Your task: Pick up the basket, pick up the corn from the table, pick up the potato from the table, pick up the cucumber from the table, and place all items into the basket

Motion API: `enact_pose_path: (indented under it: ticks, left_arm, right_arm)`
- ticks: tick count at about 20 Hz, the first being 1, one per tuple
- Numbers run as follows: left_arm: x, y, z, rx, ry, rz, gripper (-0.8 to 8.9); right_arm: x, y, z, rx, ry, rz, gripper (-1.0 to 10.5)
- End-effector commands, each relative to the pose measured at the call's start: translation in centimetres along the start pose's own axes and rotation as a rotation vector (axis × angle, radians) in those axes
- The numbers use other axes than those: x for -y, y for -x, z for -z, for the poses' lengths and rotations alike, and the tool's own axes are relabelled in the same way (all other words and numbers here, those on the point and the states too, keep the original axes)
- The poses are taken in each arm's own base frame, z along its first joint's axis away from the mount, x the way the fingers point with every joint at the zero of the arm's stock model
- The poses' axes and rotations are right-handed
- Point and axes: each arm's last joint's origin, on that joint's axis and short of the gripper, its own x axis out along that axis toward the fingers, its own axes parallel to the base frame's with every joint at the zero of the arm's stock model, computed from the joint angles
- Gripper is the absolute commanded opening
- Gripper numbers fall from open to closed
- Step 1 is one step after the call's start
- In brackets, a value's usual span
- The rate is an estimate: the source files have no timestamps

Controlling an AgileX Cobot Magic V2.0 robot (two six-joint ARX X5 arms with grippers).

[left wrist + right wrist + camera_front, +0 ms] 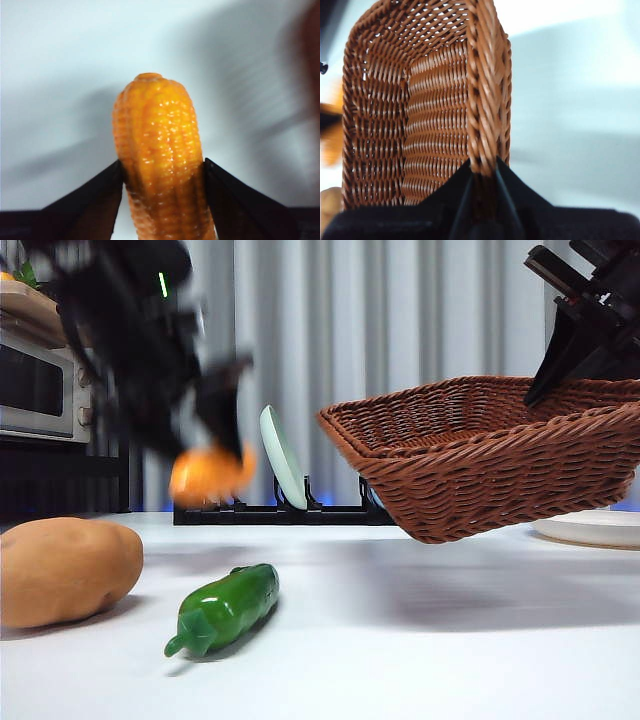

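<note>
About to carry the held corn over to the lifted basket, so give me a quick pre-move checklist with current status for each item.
1. Left gripper grip on the ribbed orange-yellow toy corn: ok, both jaws press its sides.
2. Corn clear of the table: ok, it hangs in the air in the front view.
3. Right gripper hold on the brown woven wicker basket: ok, jaws clamp the braided rim.
4. Basket lifted and opening reachable: ok, off the table, tilted, open side up.
5. Basket empty: cannot tell, its floor is only partly seen.
6. Smooth tan potato and glossy green cucumber out of the way: ok, both lie low on the table.
</note>
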Motion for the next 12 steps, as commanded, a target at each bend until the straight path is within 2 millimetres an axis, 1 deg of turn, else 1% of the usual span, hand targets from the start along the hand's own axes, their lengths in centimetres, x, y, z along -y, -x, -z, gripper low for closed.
enact_pose_path:
  ticks: [1,2,3,4,6,10,12]
  left_arm:
    - [2.4,5.3,-1.2,0.154,-0.019,0.090,-0.08]
    - [3.4,7.1,-1.3,0.200,-0.025,0.117,-0.08]
    - [4.5,8.5,-1.1,0.233,-0.035,0.149,-0.08]
    - [5.4,9.1,-1.0,0.245,-0.048,0.176,-0.08]
    - [7.5,8.9,-0.4,0.225,-0.074,0.229,-0.08]
    - [11.7,6.7,1.1,0.195,-0.129,0.217,-0.08]
    - [13.1,5.8,1.6,0.198,-0.152,0.207,-0.08]
  right_arm:
    - [-0.9,-0.3,-0.3,0.019,-0.001,-0.038,-0.1]
    - [-1.3,-0.6,-0.3,0.016,0.000,-0.048,-0.1]
    - [-1.7,-0.9,-0.2,0.013,0.002,-0.063,-0.1]
    - [-2.2,-1.2,-0.2,0.013,0.008,-0.078,-0.1]
    - [-3.3,-1.7,-0.1,0.016,0.013,-0.111,-0.1]
    - [-4.9,-2.2,0.3,0.003,0.018,-0.154,-0.1]
    - [-5.2,-2.3,0.4,-0.004,0.019,-0.163,-0.1]
